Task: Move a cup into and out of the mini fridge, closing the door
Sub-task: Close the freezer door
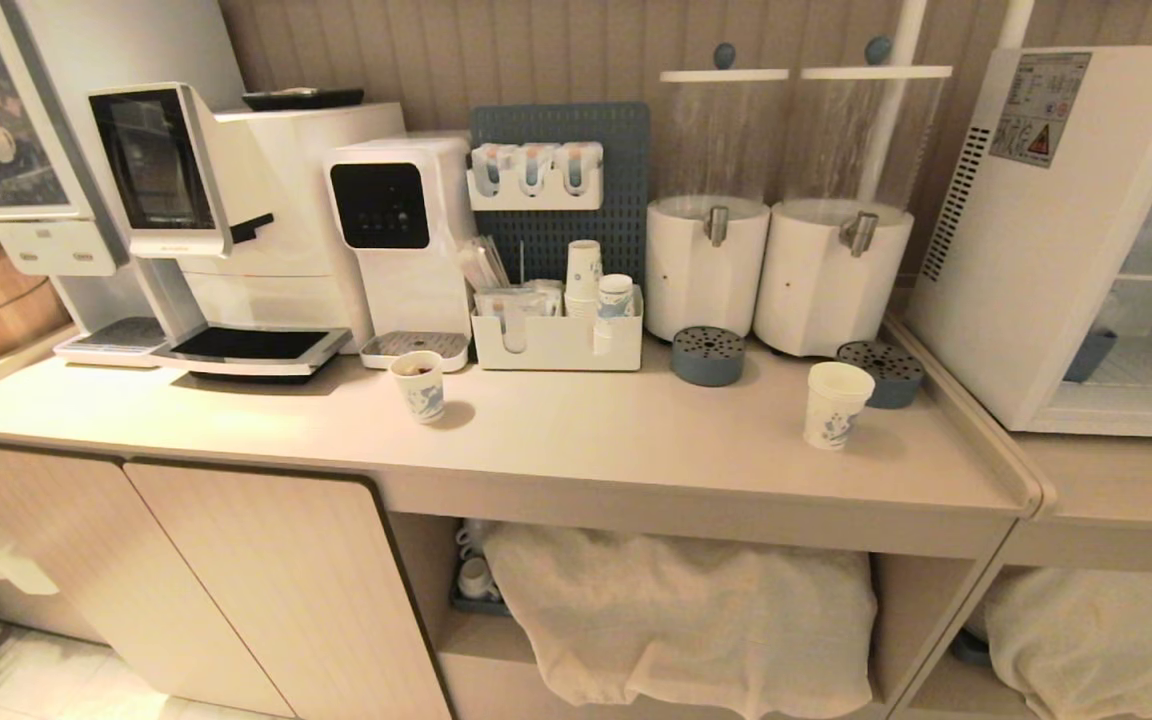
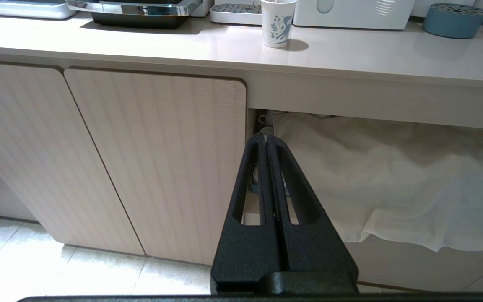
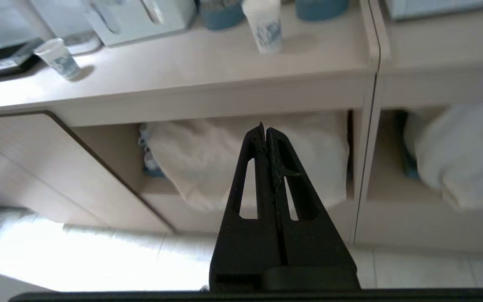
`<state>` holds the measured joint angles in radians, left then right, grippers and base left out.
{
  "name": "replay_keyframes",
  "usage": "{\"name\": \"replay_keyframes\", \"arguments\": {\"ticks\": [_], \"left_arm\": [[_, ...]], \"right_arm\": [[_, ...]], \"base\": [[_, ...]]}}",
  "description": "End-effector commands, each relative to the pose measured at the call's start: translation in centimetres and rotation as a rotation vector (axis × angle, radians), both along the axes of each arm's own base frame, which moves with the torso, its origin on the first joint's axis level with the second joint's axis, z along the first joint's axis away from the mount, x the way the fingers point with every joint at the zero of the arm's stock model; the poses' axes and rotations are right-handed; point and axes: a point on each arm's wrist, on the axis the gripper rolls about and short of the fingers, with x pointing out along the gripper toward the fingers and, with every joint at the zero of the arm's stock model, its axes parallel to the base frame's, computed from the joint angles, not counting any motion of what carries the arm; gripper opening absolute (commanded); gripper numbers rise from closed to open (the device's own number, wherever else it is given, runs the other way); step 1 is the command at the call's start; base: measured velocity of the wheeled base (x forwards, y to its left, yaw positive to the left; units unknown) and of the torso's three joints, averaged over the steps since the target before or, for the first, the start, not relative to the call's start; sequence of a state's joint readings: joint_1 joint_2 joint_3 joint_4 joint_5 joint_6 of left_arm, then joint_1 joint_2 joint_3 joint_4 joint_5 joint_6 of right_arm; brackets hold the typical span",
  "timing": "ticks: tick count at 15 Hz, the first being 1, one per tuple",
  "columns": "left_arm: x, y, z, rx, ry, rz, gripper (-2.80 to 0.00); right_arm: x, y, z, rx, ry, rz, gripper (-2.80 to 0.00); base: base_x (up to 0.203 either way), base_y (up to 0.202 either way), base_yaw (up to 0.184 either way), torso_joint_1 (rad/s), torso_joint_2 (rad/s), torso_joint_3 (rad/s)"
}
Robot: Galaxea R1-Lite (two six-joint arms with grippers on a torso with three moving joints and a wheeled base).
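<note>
While both hang below the counter (image 1: 576, 430), left gripper (image 2: 266, 136) pressed together, empty; right gripper (image 3: 264, 129) likewise.

Two loose paper cups are seen on the counter: one cup (image 1: 835, 404) by the dispensers, one shorter paper cup (image 1: 419, 386) further left. Two drink dispensers (image 1: 708, 205) and two blue drip trays (image 1: 708, 355) are counted, and one mini fridge (image 1: 1066, 240).

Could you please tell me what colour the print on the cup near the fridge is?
Blue, on the white cup; the head view shows it best.
</note>
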<state>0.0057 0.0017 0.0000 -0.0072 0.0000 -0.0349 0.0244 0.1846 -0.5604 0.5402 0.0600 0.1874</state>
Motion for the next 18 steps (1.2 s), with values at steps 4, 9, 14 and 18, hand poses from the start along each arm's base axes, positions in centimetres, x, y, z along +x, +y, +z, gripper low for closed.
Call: {"name": "replay_keyframes", "arguments": {"ticks": [4, 9, 14, 18], "left_arm": [[0.0, 0.0, 0.0, 0.000, 0.002, 0.000, -2.80], [0.0, 0.0, 0.0, 0.000, 0.002, 0.000, -2.80], [0.0, 0.0, 0.0, 0.000, 0.001, 0.000, -2.80], [0.0, 0.0, 0.0, 0.000, 0.002, 0.000, -2.80]], "right_arm": [[1.8, -0.2, -5.7, -0.100, -0.247, -0.150, -2.80], [3.5, 0.0, -9.8, -0.221, -0.103, -0.055, -2.80], [3.4, 0.0, -9.7, -0.213, -0.121, -0.058, -2.80], [3.4, 0.0, -9.6, -0.211, -0.121, -0.058, -2.80]], "base": [[0.000, 0.000, 0.000, 0.000, 0.00, 0.000], [0.000, 0.000, 0.000, 0.000, 0.00, 0.000], [0.000, 0.000, 0.000, 0.000, 0.00, 0.000], [0.000, 0.000, 0.000, 0.000, 0.00, 0.000]]}}
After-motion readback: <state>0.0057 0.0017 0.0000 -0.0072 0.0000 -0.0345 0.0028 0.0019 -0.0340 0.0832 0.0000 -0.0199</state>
